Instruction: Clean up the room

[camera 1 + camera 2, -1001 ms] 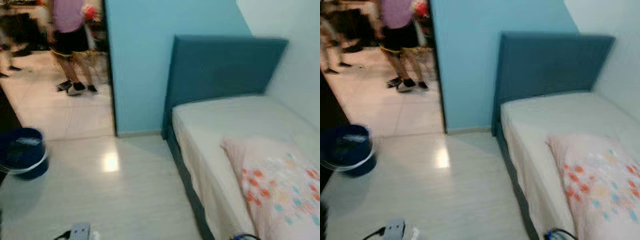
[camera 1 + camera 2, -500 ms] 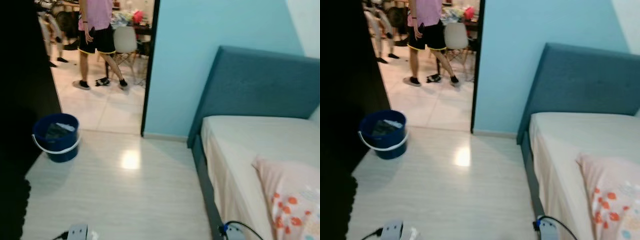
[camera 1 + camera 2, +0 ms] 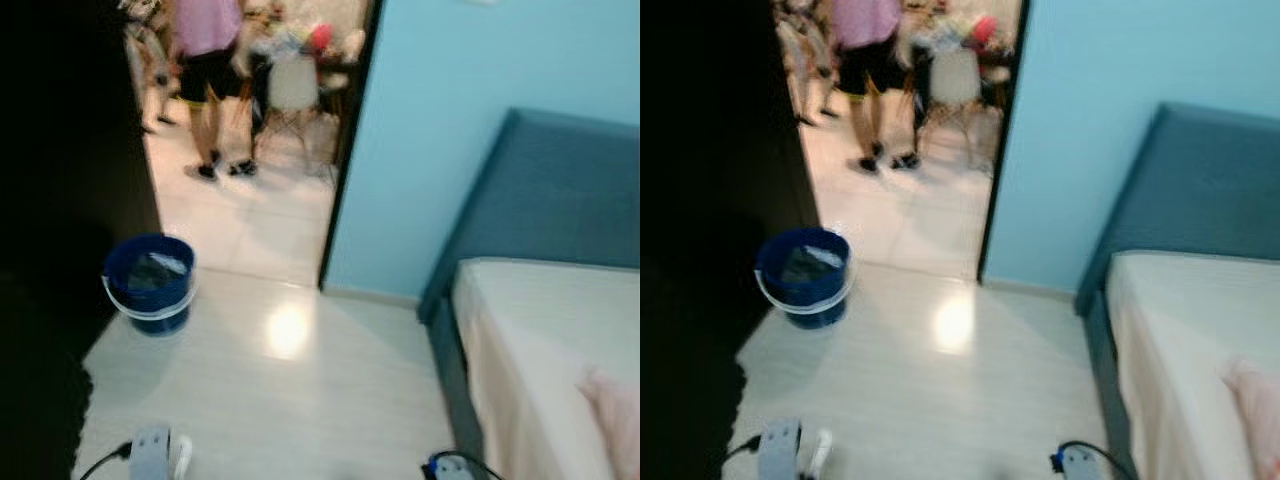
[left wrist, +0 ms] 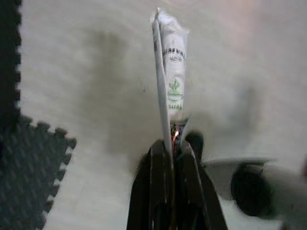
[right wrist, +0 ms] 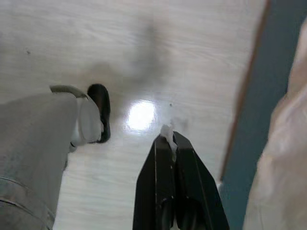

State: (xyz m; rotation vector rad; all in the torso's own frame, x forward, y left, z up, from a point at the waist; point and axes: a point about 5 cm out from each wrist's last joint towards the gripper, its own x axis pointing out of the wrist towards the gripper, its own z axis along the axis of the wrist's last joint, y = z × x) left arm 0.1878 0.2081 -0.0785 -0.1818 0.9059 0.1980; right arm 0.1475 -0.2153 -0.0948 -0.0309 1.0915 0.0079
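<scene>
Trash in both claws: my left claw is clamped on a white printed wrapper, right claw pinches a small white scrap. Round blue plastic bucket sits near the doorway; I judge drop-off remains.

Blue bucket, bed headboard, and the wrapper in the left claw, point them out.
blue bucket [image 3: 150, 285], left eye view, outer wall.
bed headboard [image 3: 555, 190], left eye view, front panel.
wrapper [image 4: 173, 76], left wrist view, printed middle.

Both eye views were soft with motion blur, the left side sunk in black shadow. A glare spot shone on the pale floor; the doorway beyond was bright.
</scene>
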